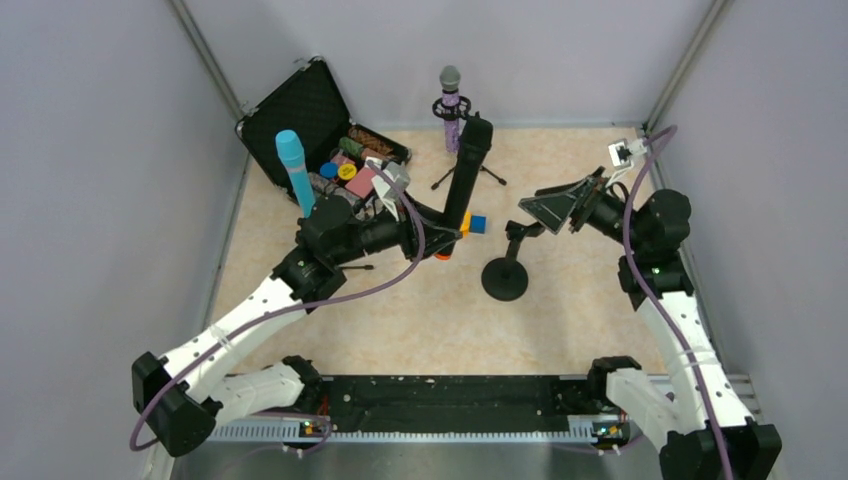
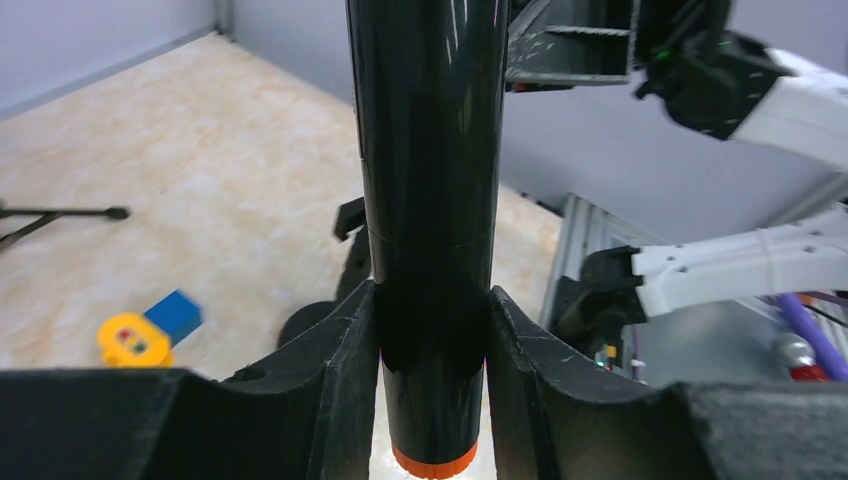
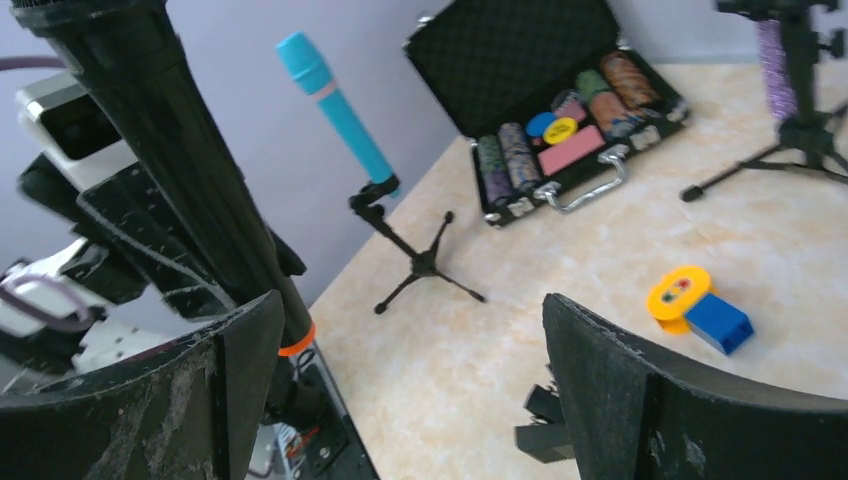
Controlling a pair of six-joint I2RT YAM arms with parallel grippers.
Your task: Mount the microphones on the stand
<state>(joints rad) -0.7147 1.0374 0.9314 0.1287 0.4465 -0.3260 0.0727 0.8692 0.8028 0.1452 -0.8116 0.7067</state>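
Note:
My left gripper [image 1: 452, 222] is shut on the black microphone [image 1: 465, 175], holding it upright above the table with its orange end [image 2: 433, 464] down; it also shows in the right wrist view [image 3: 165, 130]. A black round-base stand [image 1: 505, 275] with an empty clip stands just right of it. My right gripper [image 1: 545, 207] is open and empty above that stand. The light-blue microphone [image 1: 294, 170] sits in a tripod stand [image 3: 415, 262] at the left. The purple microphone [image 1: 451, 110] with a silver grille sits in a tripod stand [image 1: 468, 172] at the back.
An open black case [image 1: 310, 110] with coloured chips lies at the back left. A yellow-and-blue toy [image 1: 474, 223] lies on the table behind the black microphone, and shows in the right wrist view [image 3: 697, 305]. Grey walls close the sides.

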